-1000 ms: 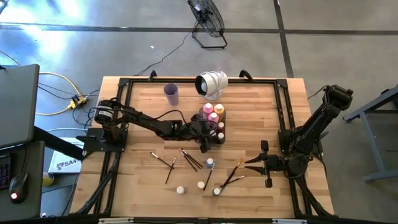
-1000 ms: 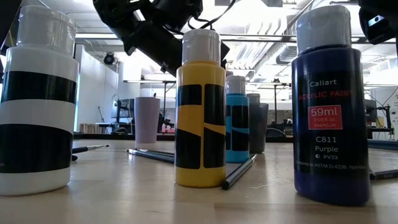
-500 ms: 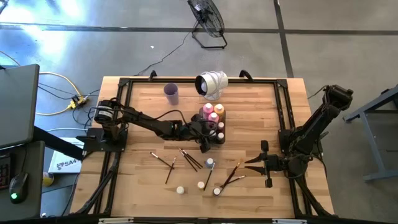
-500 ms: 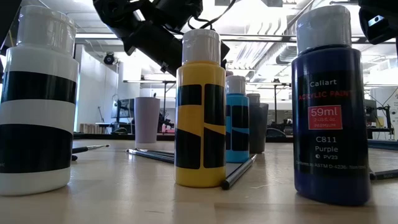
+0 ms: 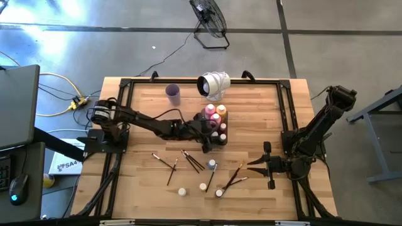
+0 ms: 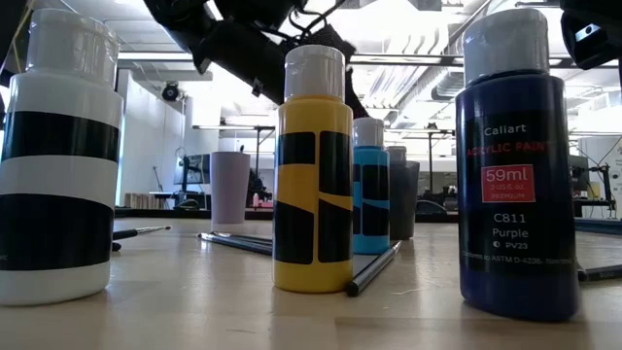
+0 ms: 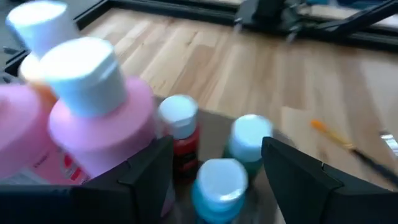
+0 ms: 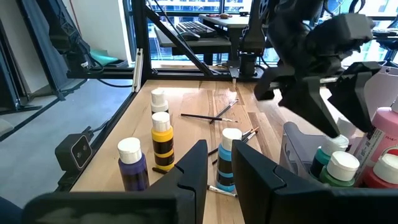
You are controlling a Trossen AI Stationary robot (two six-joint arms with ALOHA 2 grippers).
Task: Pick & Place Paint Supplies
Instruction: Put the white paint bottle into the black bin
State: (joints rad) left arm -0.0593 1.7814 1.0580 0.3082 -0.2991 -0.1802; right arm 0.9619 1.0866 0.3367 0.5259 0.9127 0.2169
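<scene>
The left gripper (image 7: 214,168) hangs with fingers spread, holding nothing, just above small white-capped paint bottles (image 7: 216,186) standing upright in the tray (image 5: 215,127); pink bottles (image 7: 99,118) stand upright beside it; the right gripper (image 5: 253,164), narrowly parted and empty, waits near paintbrushes (image 5: 231,177) lying flat on the tabletop (image 5: 251,113).

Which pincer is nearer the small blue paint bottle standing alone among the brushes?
The left. The left pincer hangs open over the grey tray's bottles, just beyond the small blue paint bottle. The right pincer waits farther off, over the table's right part.
</scene>
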